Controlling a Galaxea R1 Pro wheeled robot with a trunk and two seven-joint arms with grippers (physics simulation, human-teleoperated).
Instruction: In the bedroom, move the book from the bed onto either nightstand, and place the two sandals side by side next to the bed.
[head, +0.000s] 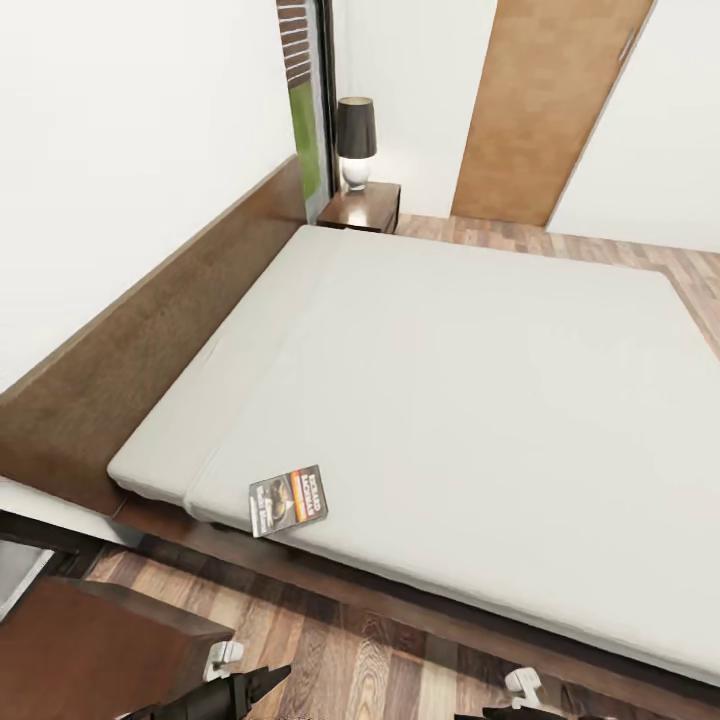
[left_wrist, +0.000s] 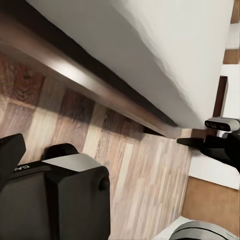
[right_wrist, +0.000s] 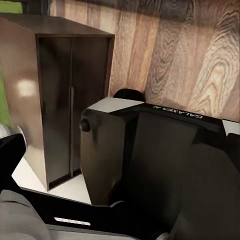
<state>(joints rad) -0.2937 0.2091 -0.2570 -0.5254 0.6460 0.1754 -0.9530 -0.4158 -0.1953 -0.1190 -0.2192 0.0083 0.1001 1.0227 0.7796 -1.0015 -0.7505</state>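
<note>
- Left end effector (head: 240, 690) sat at the bottom edge of the head view, lower left, over the wood floor (head: 340, 650). Jaw spacing couldn't be read from any view.
- Right end effector (head: 520, 700) was at the bottom edge, lower centre-right, mostly cropped. Can't tell wide or narrow there either.
- Left wrist view: dark robot housing in the lower left, the bed frame rail (left_wrist: 100, 90) running diagonally with the pale mattress (left_wrist: 175, 45) above it, plank floor below.
- Right wrist view: robot body labelled GALAXEA in the lower right, dark brown cabinet (right_wrist: 60, 100) with two door fronts at left, standing on wood floor.
- The book (head: 288, 500) lay flat on the bed (head: 450, 380), lower centre-left of the head view, just at the mattress's near edge, apart from both end effectors.
- Dark headboard (head: 150, 340) ran along the left side up to the far nightstand (head: 362, 207) at upper centre.
- A lamp (head: 356, 140) with a dark shade stood on that nightstand.
- Another dark brown furniture top (head: 90, 640) filled the lower left corner, beside the left end effector.
- Brown door (head: 550, 100) at upper right, white walls on both sides.
</note>
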